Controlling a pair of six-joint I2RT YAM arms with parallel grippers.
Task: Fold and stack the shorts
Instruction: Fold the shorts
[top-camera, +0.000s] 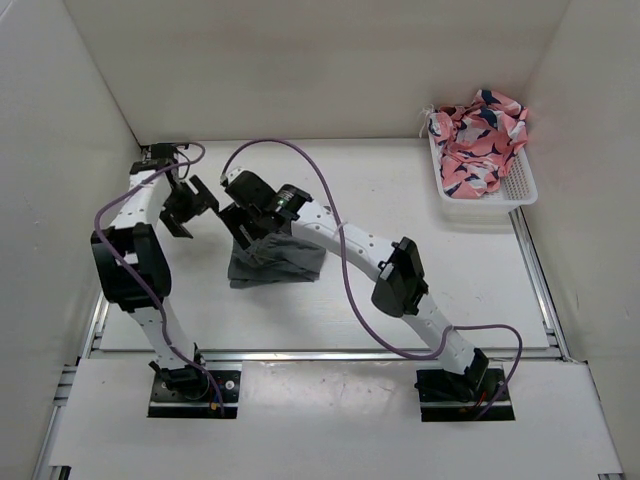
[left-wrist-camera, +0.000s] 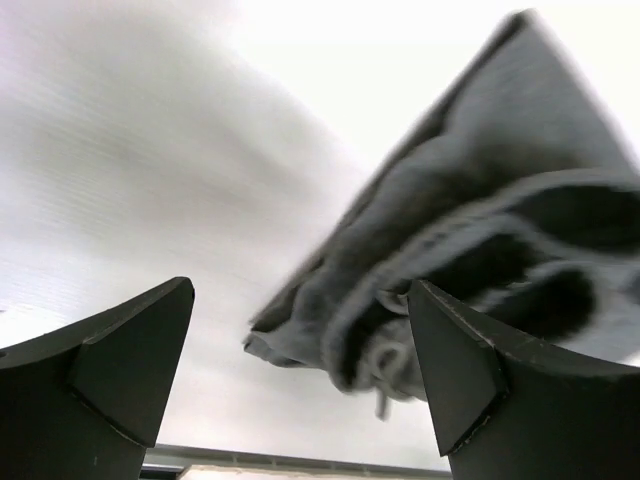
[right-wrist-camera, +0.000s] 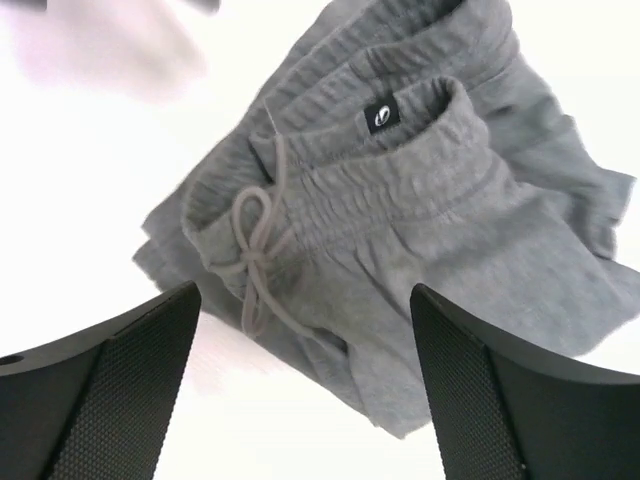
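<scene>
The grey shorts lie folded in a bundle on the white table, left of centre. In the right wrist view the shorts show their waistband, a small black label and a tied drawstring. My right gripper hovers over the bundle's upper left part. Its jaws stand wide open, with nothing between them. My left gripper is just left of the shorts, apart from them. It is open too, and the shorts lie blurred ahead of it to the right.
A white basket stands at the back right and holds crumpled pink patterned cloth. White walls close in the table on the left, back and right. A metal rail runs along the table's near edge.
</scene>
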